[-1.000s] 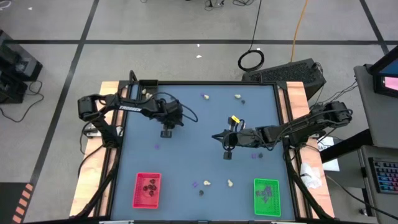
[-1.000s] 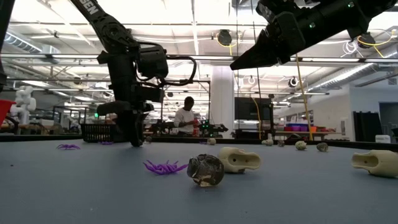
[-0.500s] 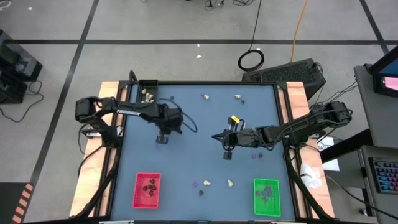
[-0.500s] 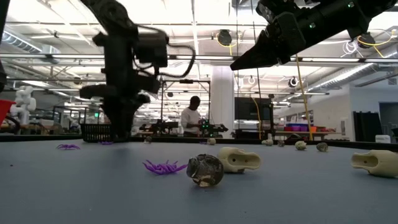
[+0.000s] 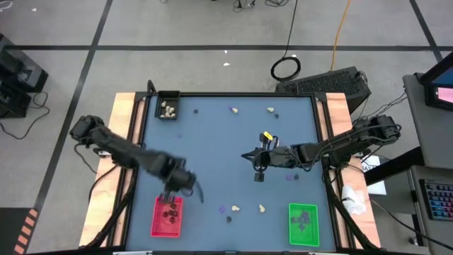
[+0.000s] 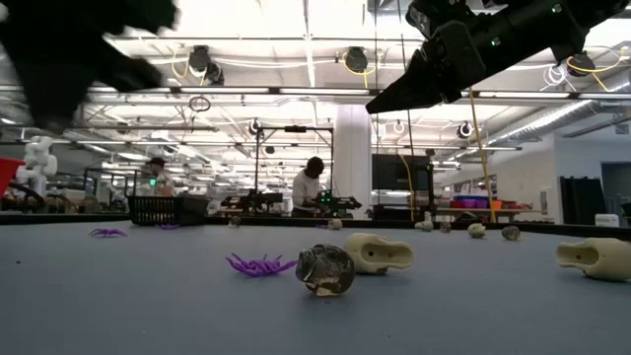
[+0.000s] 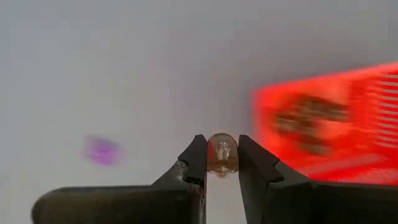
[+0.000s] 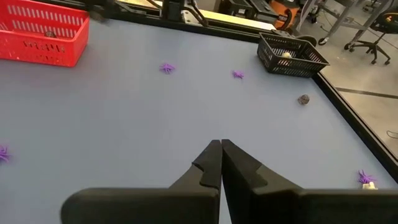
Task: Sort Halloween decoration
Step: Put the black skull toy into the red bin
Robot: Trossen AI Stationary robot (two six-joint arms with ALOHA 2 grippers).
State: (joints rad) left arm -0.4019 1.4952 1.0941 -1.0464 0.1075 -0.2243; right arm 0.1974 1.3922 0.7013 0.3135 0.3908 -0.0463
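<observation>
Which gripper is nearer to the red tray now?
Left. The left gripper, shut on a dark trinket, is at the red tray's far edge; the right gripper hangs mid-table, well away.

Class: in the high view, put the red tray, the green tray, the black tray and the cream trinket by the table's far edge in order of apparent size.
1. Red tray and green tray: look alike, unranked.
2. Black tray.
3. Cream trinket.

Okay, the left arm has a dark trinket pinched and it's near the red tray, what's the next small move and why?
Probably carry it on until it hangs over the red tray, then open. The left end effector is shut on a dark trinket, and the tray, holding similar dark lumps, lies just beside it. The right end effector waits shut over mid-table.
</observation>
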